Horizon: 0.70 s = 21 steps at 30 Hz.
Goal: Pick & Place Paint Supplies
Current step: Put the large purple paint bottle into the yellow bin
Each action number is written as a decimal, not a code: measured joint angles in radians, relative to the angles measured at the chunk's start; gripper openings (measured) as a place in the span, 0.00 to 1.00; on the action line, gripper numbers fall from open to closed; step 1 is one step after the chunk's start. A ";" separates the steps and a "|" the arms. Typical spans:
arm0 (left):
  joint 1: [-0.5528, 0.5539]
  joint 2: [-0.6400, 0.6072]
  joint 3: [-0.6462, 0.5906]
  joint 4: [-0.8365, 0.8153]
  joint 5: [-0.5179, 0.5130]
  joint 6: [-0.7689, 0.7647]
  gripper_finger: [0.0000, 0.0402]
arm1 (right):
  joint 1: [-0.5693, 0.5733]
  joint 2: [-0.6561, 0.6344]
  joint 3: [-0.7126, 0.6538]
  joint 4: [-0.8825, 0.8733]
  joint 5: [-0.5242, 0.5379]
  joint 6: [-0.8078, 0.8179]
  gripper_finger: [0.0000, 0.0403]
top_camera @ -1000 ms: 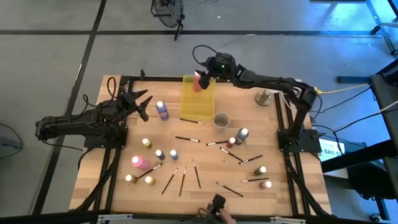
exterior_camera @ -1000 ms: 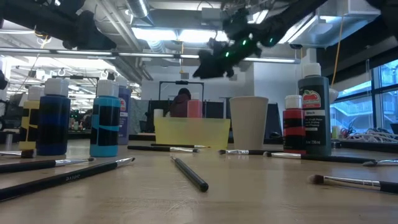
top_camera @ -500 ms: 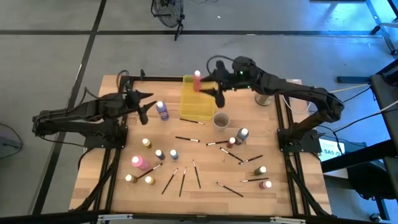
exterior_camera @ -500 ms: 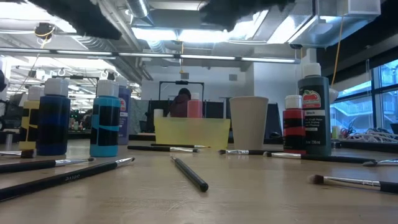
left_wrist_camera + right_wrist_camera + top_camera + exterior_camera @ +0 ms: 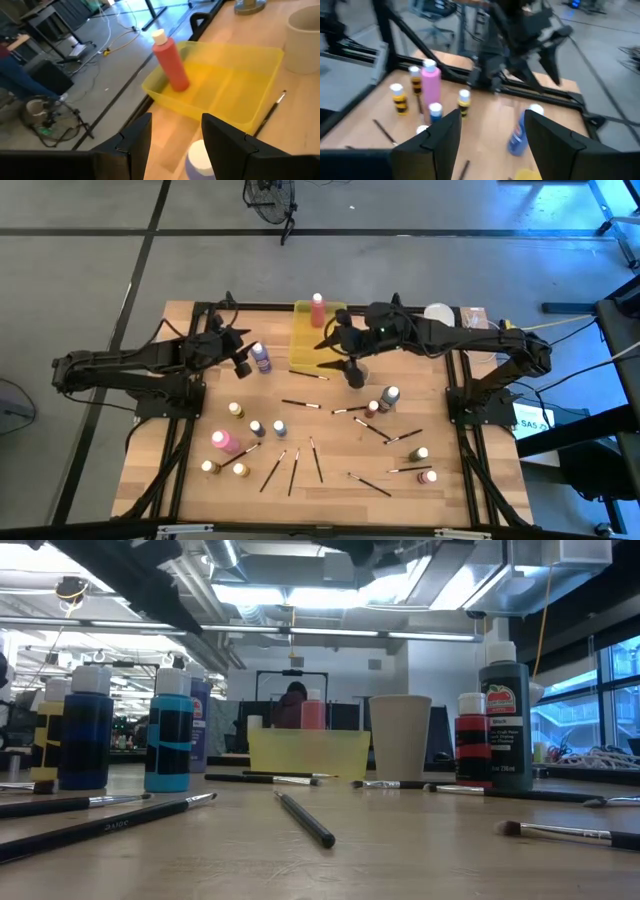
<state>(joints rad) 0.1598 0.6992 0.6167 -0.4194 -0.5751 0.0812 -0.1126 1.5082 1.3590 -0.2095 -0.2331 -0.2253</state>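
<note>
A red paint bottle (image 5: 318, 310) stands upright on its base at the far end of the translucent yellow tray (image 5: 305, 352), also seen in the left wrist view (image 5: 170, 65). My left gripper (image 5: 243, 358) is open beside the white-capped purple bottle (image 5: 261, 359), which stands on the table. In the left wrist view the bottle's cap (image 5: 197, 160) shows between the fingers of my left gripper (image 5: 175, 135); I cannot tell whether they touch it. My right gripper (image 5: 338, 360) hangs open and empty above the tray's near right corner, pointing toward the table's left.
A pale cup (image 5: 400, 735) stands right of the tray, partly hidden under my right gripper in the high view. Several small bottles, among them a pink one (image 5: 224, 441) and a dark one (image 5: 389, 396), and several thin brushes (image 5: 293, 470) lie scattered over the table's near half.
My right gripper has drawn back from the red bottle at the tray's far end and moved toward the table's near edge, turning its fingers toward the left. The red bottle stays upright in the tray. My left gripper has moved right, up to the purple bottle.
</note>
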 joint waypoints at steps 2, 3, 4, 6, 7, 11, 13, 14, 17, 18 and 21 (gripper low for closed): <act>0.000 -0.001 0.000 0.000 0.023 0.011 0.42 | 0.006 0.000 0.000 -0.007 0.052 0.000 0.55; 0.000 -0.002 0.000 -0.003 0.042 0.016 0.42 | 0.008 0.000 0.000 -0.010 0.068 0.000 0.55; 0.000 -0.001 0.000 -0.004 0.061 0.016 0.42 | 0.008 0.000 0.000 -0.012 0.085 0.000 0.55; 0.000 -0.001 0.000 -0.004 0.078 -0.004 0.42 | 0.009 0.000 0.000 -0.020 0.102 0.000 0.55; 0.000 -0.002 0.000 -0.003 0.077 -0.013 0.42 | 0.009 0.000 0.000 -0.021 0.102 0.000 0.55; 0.000 -0.002 0.000 -0.004 0.073 0.000 0.46 | 0.009 0.000 0.000 -0.020 0.102 0.000 0.55; 0.000 -0.002 0.000 -0.006 0.075 0.008 0.50 | 0.009 0.000 0.000 -0.020 0.102 0.000 0.55; 0.000 -0.002 0.000 -0.011 0.077 0.008 0.53 | 0.009 0.000 0.000 -0.020 0.102 0.001 0.55; 0.000 -0.002 -0.005 -0.034 -0.005 0.005 0.61 | 0.009 0.000 0.000 -0.024 0.102 0.001 0.55; 0.000 -0.001 -0.010 -0.035 -0.037 -0.009 0.63 | 0.009 0.000 0.000 -0.026 0.102 0.002 0.55; 0.000 0.002 -0.021 -0.043 -0.042 -0.034 0.67 | 0.009 0.000 0.000 -0.035 0.102 0.008 0.55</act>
<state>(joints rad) 0.1600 0.7013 0.5953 -0.4622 -0.6174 0.0471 -0.1040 1.5082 1.3590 -0.2445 -0.1310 -0.2173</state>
